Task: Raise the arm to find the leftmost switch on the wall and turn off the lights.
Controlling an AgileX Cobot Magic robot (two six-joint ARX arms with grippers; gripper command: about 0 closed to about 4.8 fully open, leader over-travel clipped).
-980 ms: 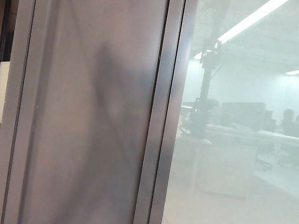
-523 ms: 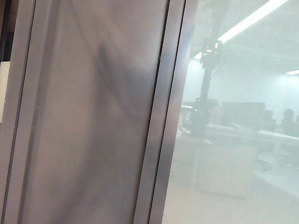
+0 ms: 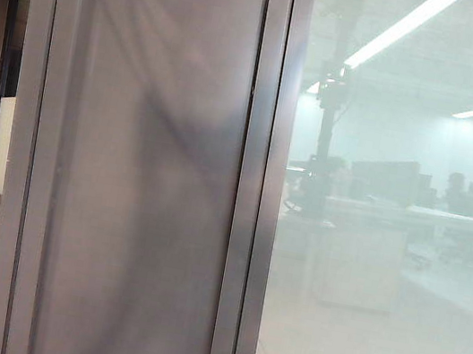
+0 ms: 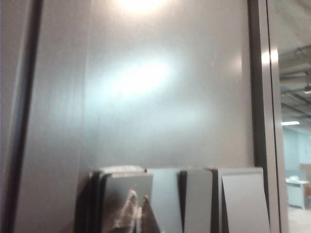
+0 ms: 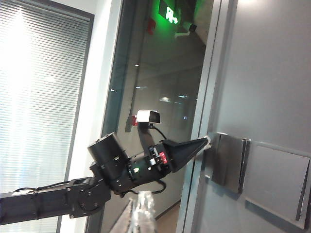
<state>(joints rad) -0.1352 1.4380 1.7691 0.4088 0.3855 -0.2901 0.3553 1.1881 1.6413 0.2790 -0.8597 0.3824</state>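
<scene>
While the left gripper (image 4: 138, 213), fingers pressed together, touched the leftmost switch (image 4: 127, 194), lights (image 3: 398, 27) stayed on; right gripper (image 5: 138, 213) unclear.

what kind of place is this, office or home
Most likely an office: frosted glass partition reflecting desks with dark monitors, a green exit sign, metal wall switch plates. Left gripper touches one switch; right gripper hangs back.
</scene>
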